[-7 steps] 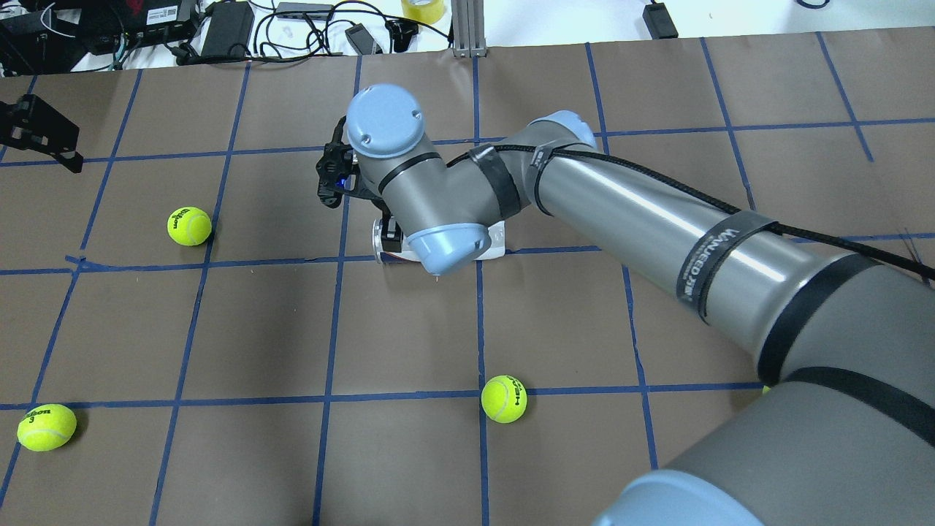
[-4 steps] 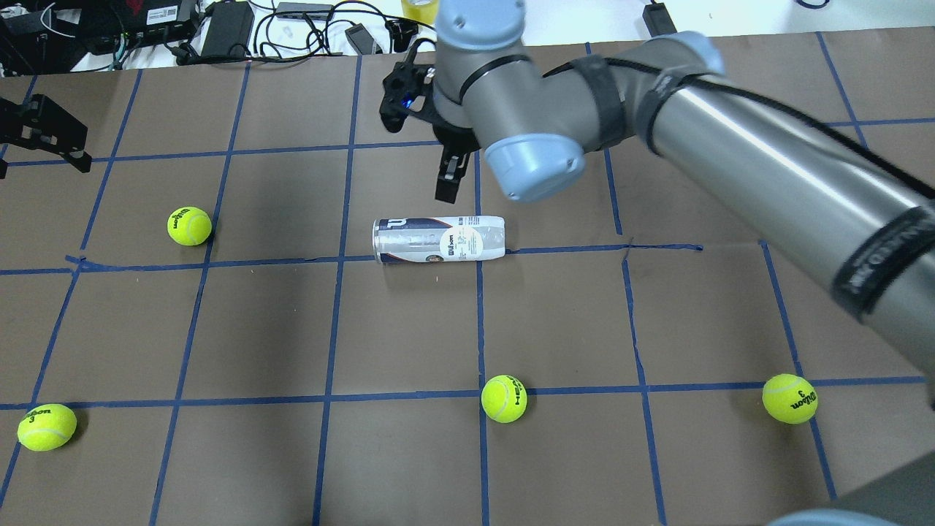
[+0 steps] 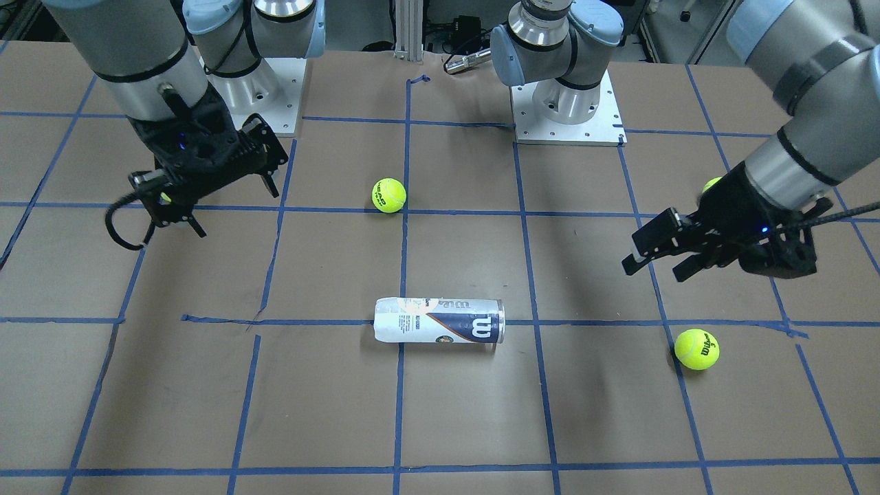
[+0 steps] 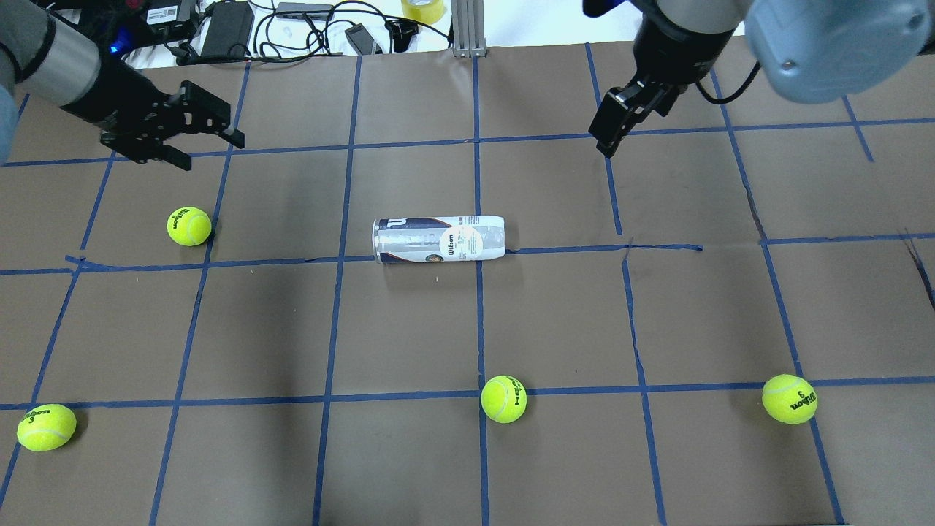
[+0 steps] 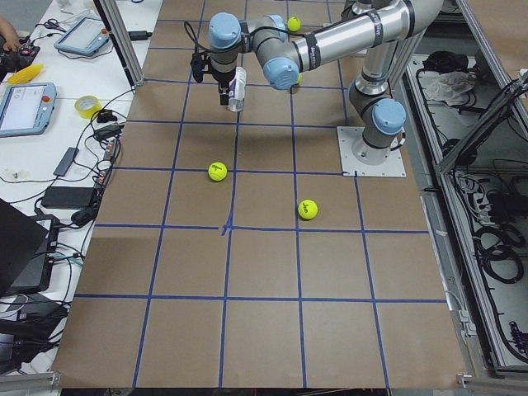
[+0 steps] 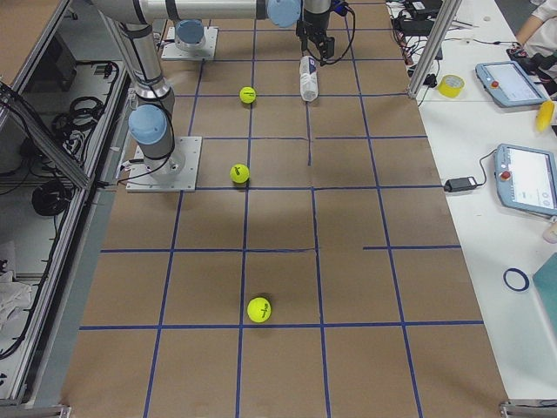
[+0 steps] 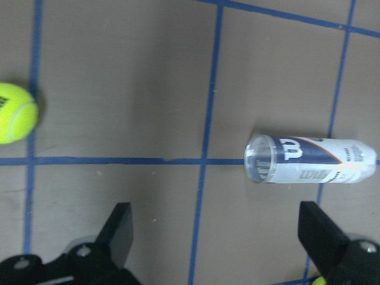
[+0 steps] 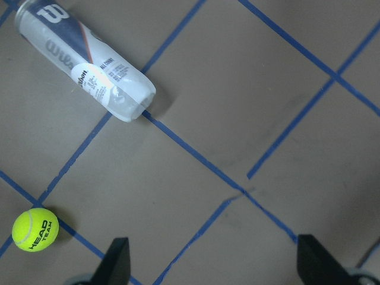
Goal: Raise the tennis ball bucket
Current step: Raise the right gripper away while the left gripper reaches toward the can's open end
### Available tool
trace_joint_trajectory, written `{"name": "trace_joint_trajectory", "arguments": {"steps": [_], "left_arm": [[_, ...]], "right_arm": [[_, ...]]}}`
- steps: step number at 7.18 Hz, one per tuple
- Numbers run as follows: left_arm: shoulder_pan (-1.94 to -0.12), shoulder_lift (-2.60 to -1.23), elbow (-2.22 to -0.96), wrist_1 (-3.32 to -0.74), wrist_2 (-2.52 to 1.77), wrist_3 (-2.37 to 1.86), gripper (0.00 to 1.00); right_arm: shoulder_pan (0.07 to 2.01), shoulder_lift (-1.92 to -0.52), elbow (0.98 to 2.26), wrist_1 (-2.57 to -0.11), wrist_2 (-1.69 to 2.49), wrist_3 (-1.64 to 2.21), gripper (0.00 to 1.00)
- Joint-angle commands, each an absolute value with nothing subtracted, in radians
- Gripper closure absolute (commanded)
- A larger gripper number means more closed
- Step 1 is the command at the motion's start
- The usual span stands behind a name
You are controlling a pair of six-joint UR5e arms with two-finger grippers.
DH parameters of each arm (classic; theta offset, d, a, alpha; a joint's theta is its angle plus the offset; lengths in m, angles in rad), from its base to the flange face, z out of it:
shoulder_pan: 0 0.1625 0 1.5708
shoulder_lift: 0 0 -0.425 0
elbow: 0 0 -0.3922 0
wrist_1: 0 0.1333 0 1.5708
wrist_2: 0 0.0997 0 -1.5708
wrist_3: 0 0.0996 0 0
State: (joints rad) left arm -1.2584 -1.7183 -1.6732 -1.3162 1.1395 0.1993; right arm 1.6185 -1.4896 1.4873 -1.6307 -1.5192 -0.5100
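The tennis ball bucket [image 4: 438, 239], a clear tube with a white and navy Wilson label, lies on its side at the table's middle, and nothing touches it. It also shows in the front view [image 3: 438, 321], the left wrist view [image 7: 312, 161] and the right wrist view [image 8: 86, 68]. My left gripper [image 4: 214, 150] is open and empty, hovering at the far left, well away from the tube. It shows at the right of the front view [image 3: 653, 269]. My right gripper [image 4: 605, 140] is open and empty, raised at the far right, and shows at the left of the front view [image 3: 237, 214].
Several yellow-green tennis balls lie loose on the brown, blue-taped table: far left [image 4: 189, 226], near left corner [image 4: 46, 427], near middle [image 4: 503, 398], near right [image 4: 789, 398]. Cables and power bricks [image 4: 226, 29] lie beyond the far edge.
My right gripper has risen off the tube and swung away to the far right. My left gripper has come in from the left edge. The tube still lies in the same spot.
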Motion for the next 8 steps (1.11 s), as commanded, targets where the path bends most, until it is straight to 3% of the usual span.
{"name": "trace_joint_trajectory", "arguments": {"steps": [1,8], "left_arm": [[-1.328,-1.794,-1.759,-1.157,1.014,0.110,0.00],[-1.390,-2.014,-1.810,-1.118,0.798,0.072,0.00]], "right_arm": [[1.603,-1.529,1.488,-1.606,-1.546,-0.262,0.00],[1.560,-1.615,1.502,-1.603,-1.537,-0.183,0.00]]}}
